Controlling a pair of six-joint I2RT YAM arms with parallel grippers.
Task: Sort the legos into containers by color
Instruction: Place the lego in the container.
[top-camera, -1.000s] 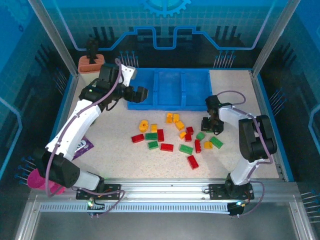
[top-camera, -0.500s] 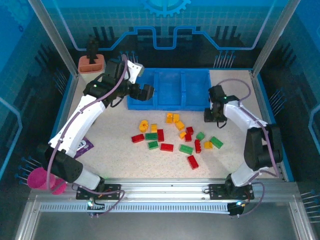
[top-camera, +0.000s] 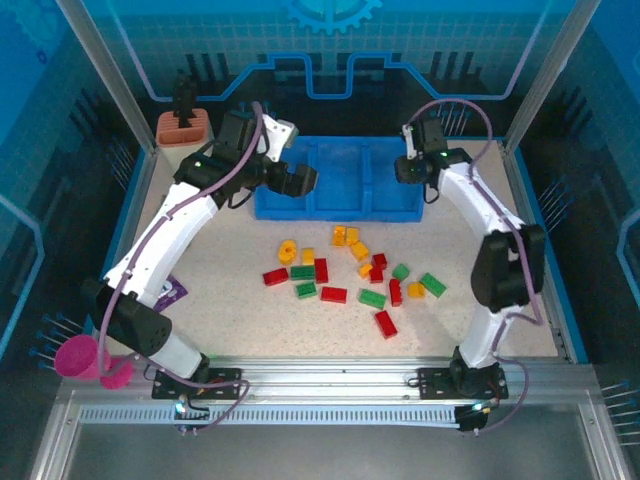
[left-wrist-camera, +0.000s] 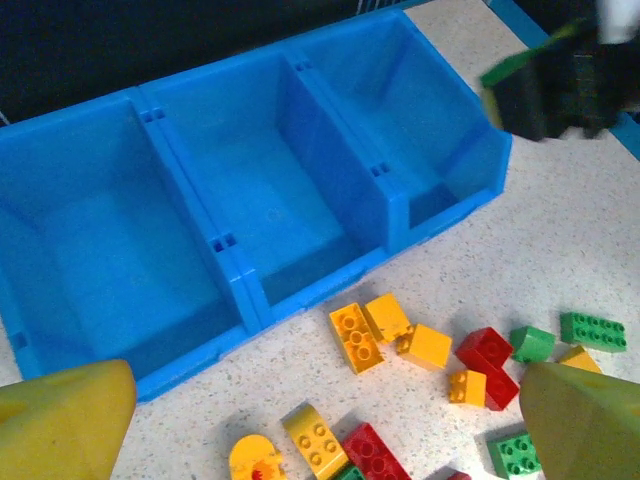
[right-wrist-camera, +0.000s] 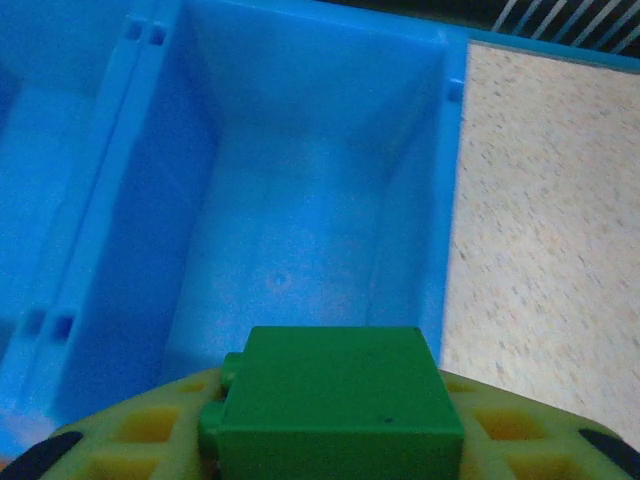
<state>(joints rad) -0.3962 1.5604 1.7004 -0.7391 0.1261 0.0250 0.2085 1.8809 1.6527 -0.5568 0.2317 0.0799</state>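
Sort barely started: all three compartments of the tray (top-camera: 330, 213) look empty.
Over the left compartment the left hand (top-camera: 301, 181) hangs spread wide, holding nothing; the legos (top-camera: 334, 294) lie loose on the worktop (top-camera: 250, 320) in front; the right hand (top-camera: 411, 170) clamps a green brick (right-wrist-camera: 340, 385) above the right compartment, not dropped yet.

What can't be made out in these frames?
- Top view: the right claw is tiny; its wrist hides whatever it holds.
- Top view: the left claw covers part of the left compartment of the tray.
- Right wrist view: the green lego hides the grip faces; the bottom edge cuts both off.
- Left wrist view: the fingers are blurred, tips cut off.
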